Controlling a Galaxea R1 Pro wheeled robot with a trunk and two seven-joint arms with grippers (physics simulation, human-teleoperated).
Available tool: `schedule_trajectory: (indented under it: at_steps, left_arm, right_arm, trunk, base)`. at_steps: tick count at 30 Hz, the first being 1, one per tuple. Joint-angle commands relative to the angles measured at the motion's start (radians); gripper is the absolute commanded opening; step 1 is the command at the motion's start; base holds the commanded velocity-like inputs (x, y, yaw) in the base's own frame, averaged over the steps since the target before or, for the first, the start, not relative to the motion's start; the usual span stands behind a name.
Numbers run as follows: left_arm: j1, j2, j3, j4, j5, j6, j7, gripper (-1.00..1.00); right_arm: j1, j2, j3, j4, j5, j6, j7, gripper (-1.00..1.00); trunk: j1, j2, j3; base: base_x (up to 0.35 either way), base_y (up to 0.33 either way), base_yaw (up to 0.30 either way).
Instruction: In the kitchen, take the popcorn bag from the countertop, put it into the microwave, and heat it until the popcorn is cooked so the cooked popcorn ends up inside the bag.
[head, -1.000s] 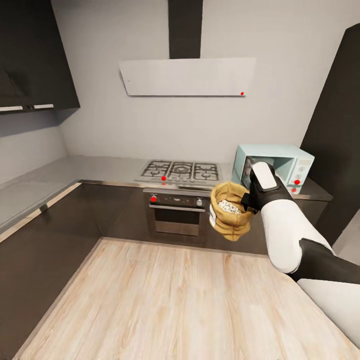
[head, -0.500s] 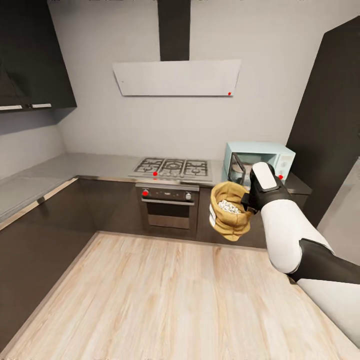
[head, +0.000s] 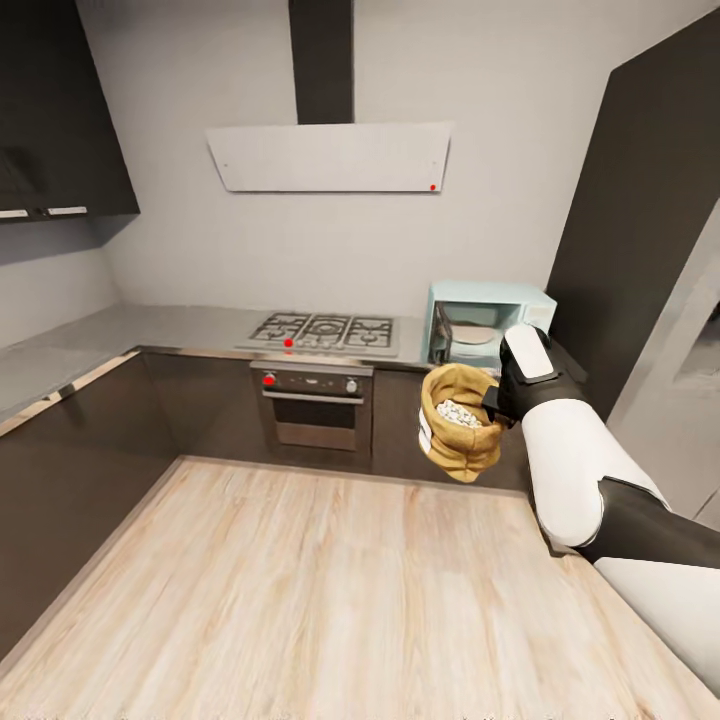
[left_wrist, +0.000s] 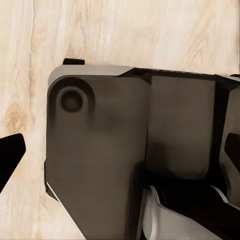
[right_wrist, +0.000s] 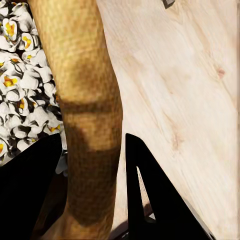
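Observation:
In the head view my right gripper (head: 492, 400) is shut on the rolled rim of the tan popcorn bag (head: 462, 440), held in the air above the wood floor. White popped popcorn (head: 458, 412) fills the bag's mouth. The right wrist view shows the bag's wall (right_wrist: 90, 100) between the black fingers (right_wrist: 150, 195), with popcorn (right_wrist: 20, 95) inside. Behind the bag, the mint-blue microwave (head: 500, 305) stands on the grey countertop (head: 150, 328) with its door swung open. My left gripper (left_wrist: 120, 155) hangs open over the floor.
A gas hob (head: 322, 330) and built-in oven (head: 315, 405) sit left of the microwave, under a white hood (head: 330, 158). Dark cabinets (head: 80, 460) run along the left. A tall dark unit (head: 640, 230) stands right of the microwave. My own dark base (left_wrist: 130, 140) shows below the left wrist.
The whole head view has shifted: hob, hood and microwave slid left and look farther off, so the camera moved. The bag stays in my right gripper, same pose.

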Motion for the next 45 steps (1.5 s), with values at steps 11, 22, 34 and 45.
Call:
schedule_trajectory:
  at_steps: [11,22,34,45]
  left_arm:
    - [-0.001,0.001,0.01,0.0,0.0,-0.002,-0.005,1.0]
    - [-0.002,0.001,0.01,0.0,0.0,-0.001,-0.005,1.0]
    - [-0.004,0.001,0.011,0.0,0.001,-0.001,-0.005,1.0]
    - [0.001,0.005,0.007,-0.001,-0.002,-0.001,-0.006,1.0]
  right_arm:
    - [-0.001,-0.001,-0.002,0.0,-0.009,0.007,-0.007,-1.0]
    - [0.029,-0.028,0.077,-0.002,-0.009,0.007,0.094,-1.0]
    - [0.039,-0.056,0.163,0.001,-0.009,0.007,0.178,-1.0]
    - [0.036,-0.053,0.289,0.009,-0.007,0.007,0.258,-1.0]
  trunk:
    - [0.0,-0.002,-0.002]
    - [0.0,-0.002,-0.002]
    - [0.0,-0.002,-0.002]
    - [0.0,-0.002,-0.002]
  base:
    - [-0.062,-0.331,0.0]
    - [0.0,-0.349,0.0]
    - [0.037,-0.337,0.0]
    - [0.01,-0.016,0.0]
